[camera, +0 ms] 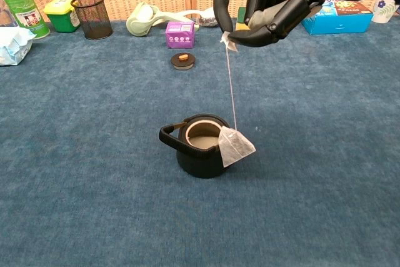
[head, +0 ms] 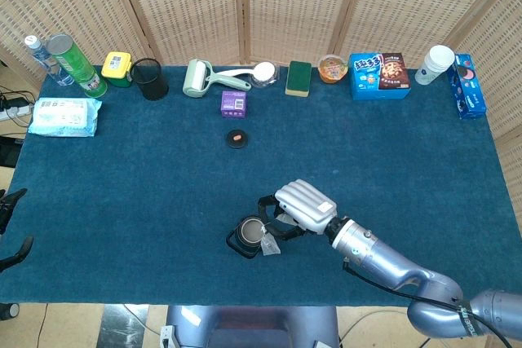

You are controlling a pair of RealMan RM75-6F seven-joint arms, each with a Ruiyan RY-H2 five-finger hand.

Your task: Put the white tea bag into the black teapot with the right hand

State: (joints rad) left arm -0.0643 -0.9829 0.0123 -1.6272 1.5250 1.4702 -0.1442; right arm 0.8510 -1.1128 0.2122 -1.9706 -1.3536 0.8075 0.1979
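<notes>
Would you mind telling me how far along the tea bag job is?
Done: the right hand has the white tea bag lifted by its string. In hand: the bag hangs at the black teapot rim, outside the opening. Left: bring it over the opening, lower and release.

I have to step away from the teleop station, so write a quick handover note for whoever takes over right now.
Right hand: pinches the string tag, white tea bag dangling below.
Left hand: only fingertips show at the table's left edge, idle; state unclear.
Tea bag hangs against the outer right rim of the black teapot, not inside. The teapot is open; its lid lies farther back.
Done: bag lifted and brought to the pot.
Left: shift it over the opening, lower, release.
</notes>
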